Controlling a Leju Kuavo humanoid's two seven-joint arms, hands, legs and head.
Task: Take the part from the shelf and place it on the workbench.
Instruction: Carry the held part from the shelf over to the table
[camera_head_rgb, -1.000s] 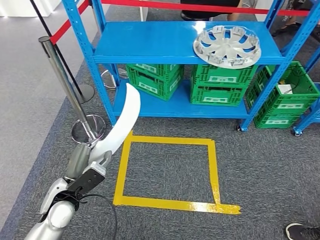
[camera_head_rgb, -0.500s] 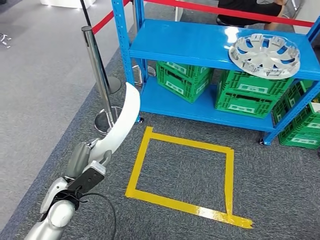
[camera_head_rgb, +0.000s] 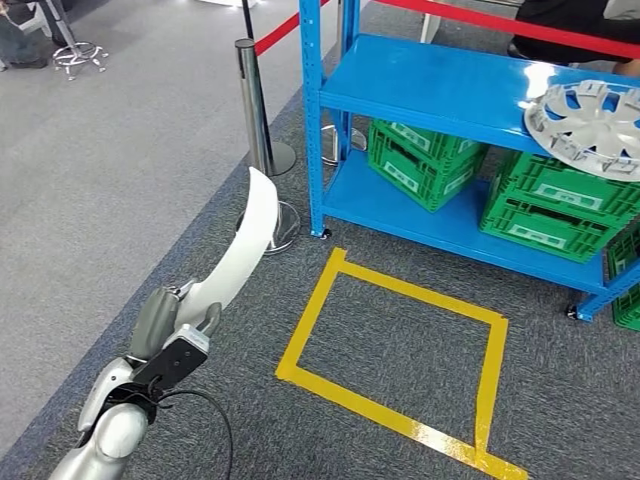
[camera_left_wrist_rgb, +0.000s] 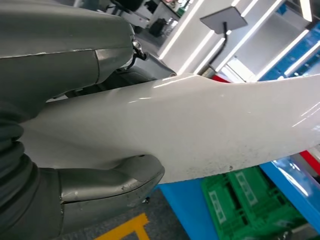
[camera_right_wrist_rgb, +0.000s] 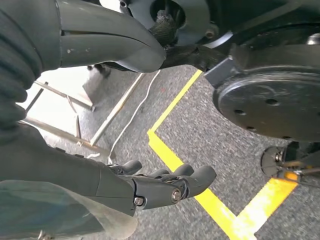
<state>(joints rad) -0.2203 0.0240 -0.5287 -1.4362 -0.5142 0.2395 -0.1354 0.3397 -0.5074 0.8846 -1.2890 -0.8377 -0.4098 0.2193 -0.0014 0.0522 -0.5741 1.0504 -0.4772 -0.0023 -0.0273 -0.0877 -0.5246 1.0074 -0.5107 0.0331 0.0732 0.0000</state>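
Observation:
My left hand (camera_head_rgb: 167, 322) grips a long curved white part (camera_head_rgb: 243, 241) by its lower end, and the part rises up and forward in the head view. In the left wrist view the same white part (camera_left_wrist_rgb: 196, 127) lies between the thumb and the fingers of the left hand (camera_left_wrist_rgb: 79, 135). My right hand (camera_right_wrist_rgb: 124, 150) hangs over the grey carpet with its fingers stretched out and nothing in them. Behind, the blue shelf (camera_head_rgb: 445, 90) carries a silver wheel cover (camera_head_rgb: 592, 115) on its top board at the right.
Green crates (camera_head_rgb: 419, 150) stand on the shelf's lower board. A yellow tape square (camera_head_rgb: 400, 350) marks the carpet in front of the shelf. A steel post (camera_head_rgb: 255, 110) with a red rope stands left of the shelf. A person sits behind the shelf at top right.
The whole view has swung to the left: shelf, tape square and post now sit further right in the picture. The left hand still holds the white part the same way.

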